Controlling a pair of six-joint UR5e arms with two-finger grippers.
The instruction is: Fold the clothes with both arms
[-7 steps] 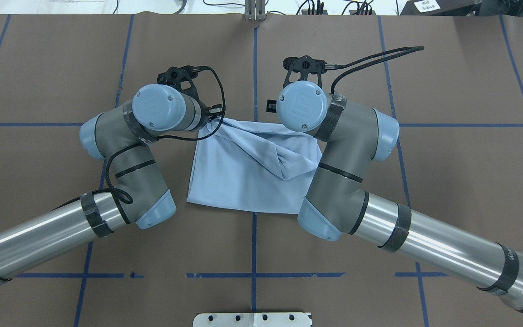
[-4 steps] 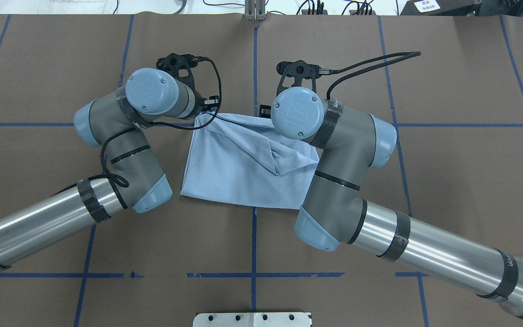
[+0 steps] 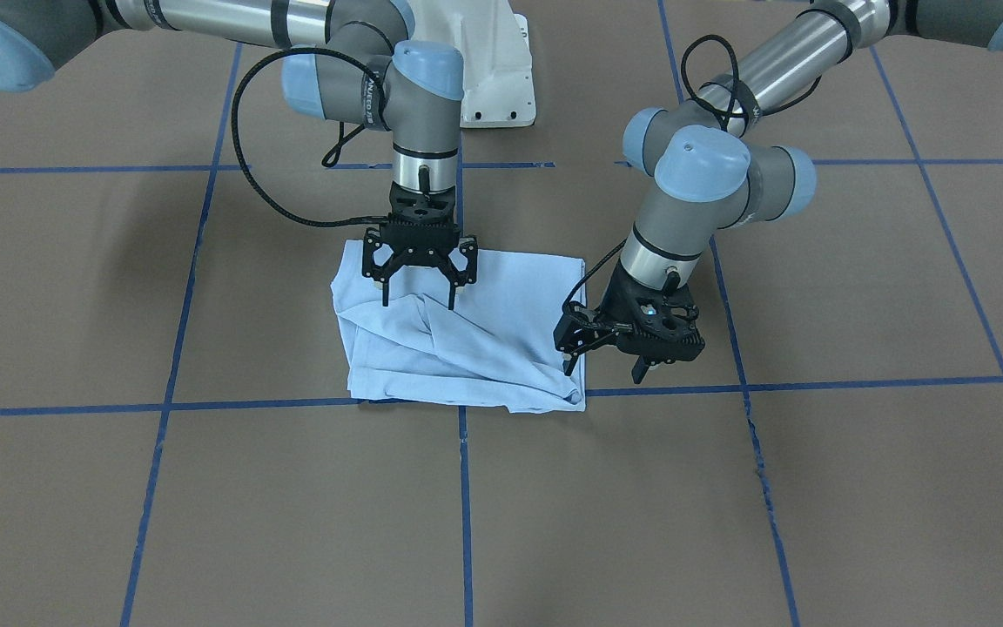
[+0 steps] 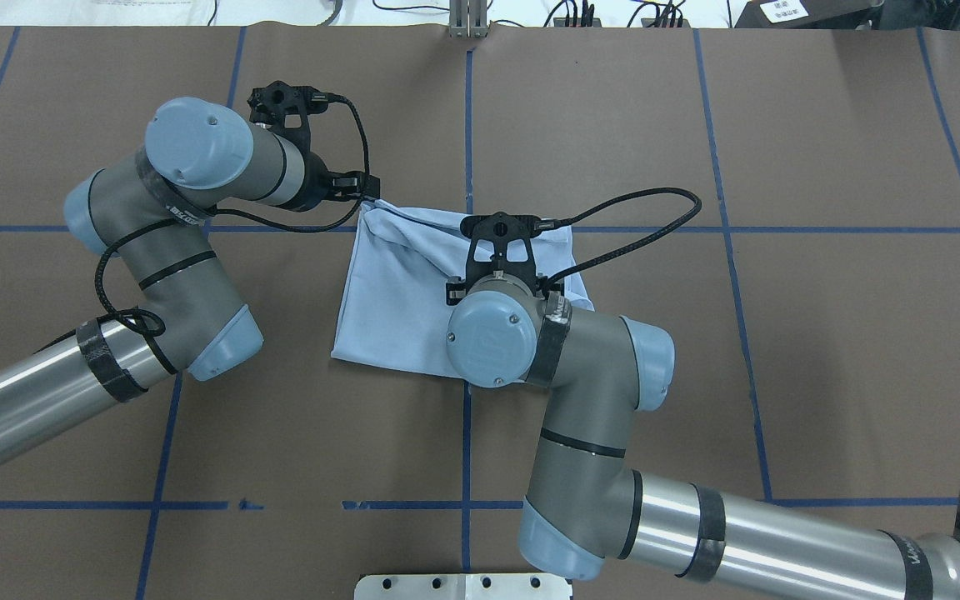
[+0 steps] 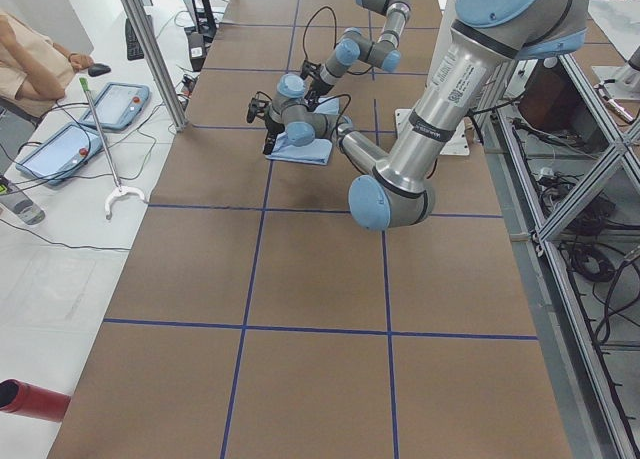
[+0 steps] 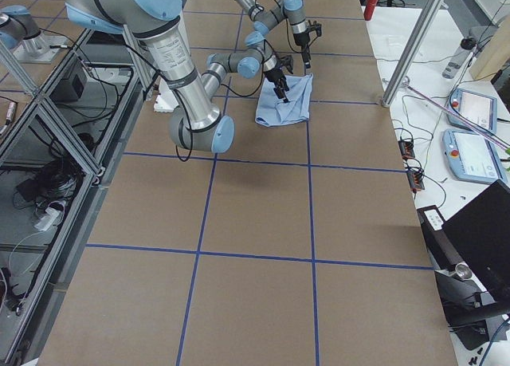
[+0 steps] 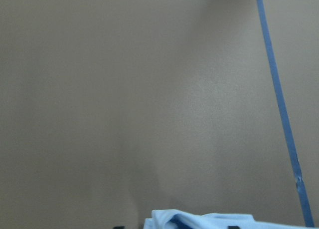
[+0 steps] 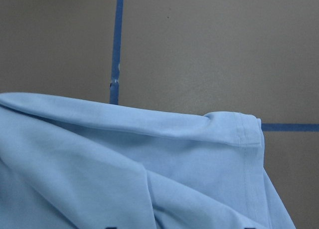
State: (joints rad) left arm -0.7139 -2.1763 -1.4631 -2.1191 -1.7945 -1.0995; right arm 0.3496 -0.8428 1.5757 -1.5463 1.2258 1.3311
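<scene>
T-shirt (image 3: 484, 348) on the table (image 3: 205, 505), its middle right under the right gripper (image 3: 418, 300), its corner just beside the left gripper (image 3: 603, 373)

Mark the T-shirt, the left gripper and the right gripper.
T-shirt (image 3: 510, 287): front-facing view, smooth flat area.
left gripper (image 3: 603, 374): front-facing view, midway between fingertips.
right gripper (image 3: 419, 305): front-facing view, midway between fingertips.

Brown worktop (image 4: 822, 333), blue tape grid (image 4: 466, 467). White pedestal (image 3: 494, 65) at middle of robot-side edge. Metal post (image 5: 150, 54) at operator-side edge. Beyond that edge, on white bench: pendant (image 5: 122, 101), second pendant (image 5: 55, 149), hooked stick (image 5: 100, 139), person's arm (image 5: 30, 59). Red cylinder (image 5: 28, 399) near corner. Cables (image 5: 590, 264) on floor past robot-side edge.
</scene>
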